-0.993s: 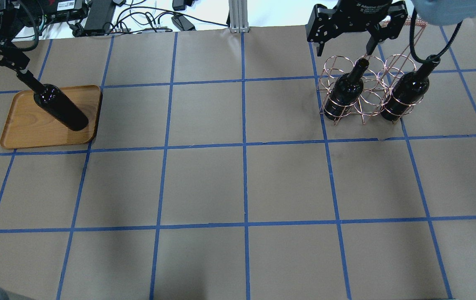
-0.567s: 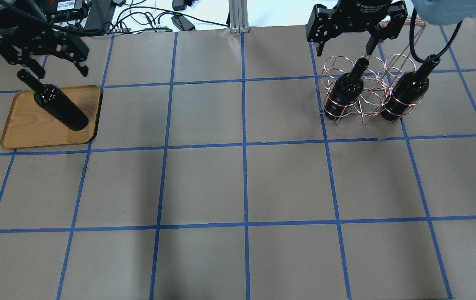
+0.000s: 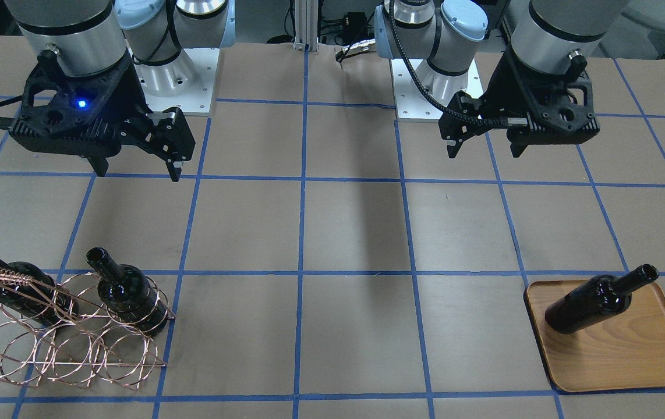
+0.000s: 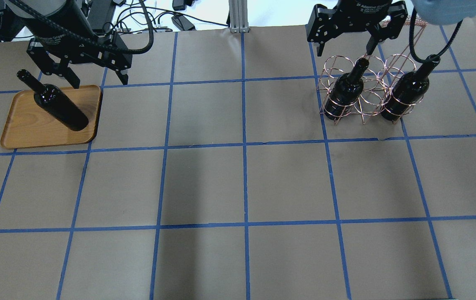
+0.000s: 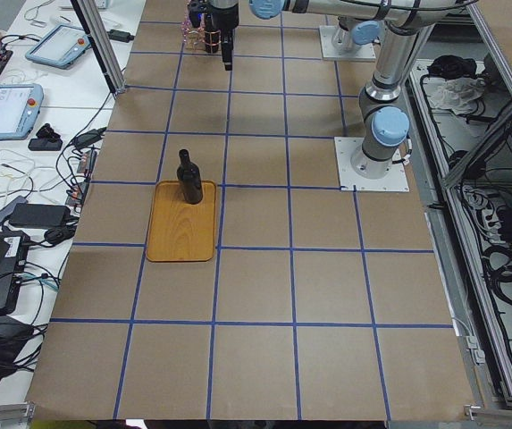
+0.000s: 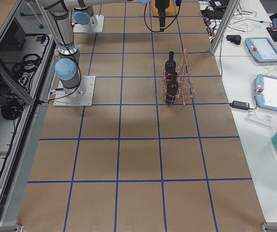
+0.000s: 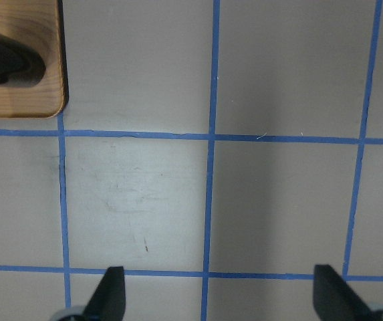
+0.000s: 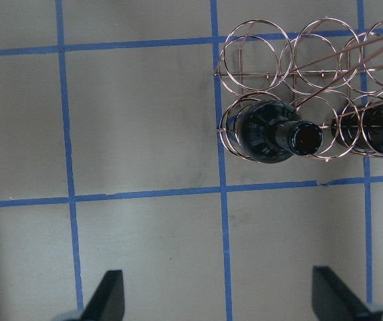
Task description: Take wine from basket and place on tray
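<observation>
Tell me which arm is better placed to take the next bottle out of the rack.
Right. The right end effector hangs open by the wire rack, close to a wine bottle; the left end effector is far off, by the tray.

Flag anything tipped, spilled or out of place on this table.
Nothing stands out. One wine bottle stands upright on the tray; the other two bottles stand upright in the basket. No spills or damage visible.

Silver arm tubes (image 3: 64, 23), pale-blue joint caps (image 3: 463, 17), black cable (image 3: 420, 81); blue light (image 3: 81, 104) on right claw (image 3: 139, 173)
</observation>
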Motion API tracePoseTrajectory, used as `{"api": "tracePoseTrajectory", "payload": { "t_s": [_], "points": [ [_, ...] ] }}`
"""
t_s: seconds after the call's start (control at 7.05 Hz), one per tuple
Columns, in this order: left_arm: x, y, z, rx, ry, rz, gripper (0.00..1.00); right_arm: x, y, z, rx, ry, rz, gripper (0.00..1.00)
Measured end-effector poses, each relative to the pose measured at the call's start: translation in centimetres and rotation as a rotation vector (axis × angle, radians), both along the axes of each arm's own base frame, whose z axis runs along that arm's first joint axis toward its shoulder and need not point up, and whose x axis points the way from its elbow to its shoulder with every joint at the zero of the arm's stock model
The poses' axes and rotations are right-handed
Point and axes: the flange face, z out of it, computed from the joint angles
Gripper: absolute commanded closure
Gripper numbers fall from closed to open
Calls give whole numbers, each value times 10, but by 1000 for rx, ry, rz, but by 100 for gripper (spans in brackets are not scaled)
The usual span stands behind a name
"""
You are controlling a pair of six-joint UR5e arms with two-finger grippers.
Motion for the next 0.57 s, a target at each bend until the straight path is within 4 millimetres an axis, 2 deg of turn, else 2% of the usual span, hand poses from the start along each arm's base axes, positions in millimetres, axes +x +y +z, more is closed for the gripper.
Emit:
{"api": "tracePoseTrajectory", "payload": {
  "t_s": [0.57],
  "points": [
    [-2,21,17,-39,0,1,0,0,-1,1,-6,-1,0,0]
  ]
}}
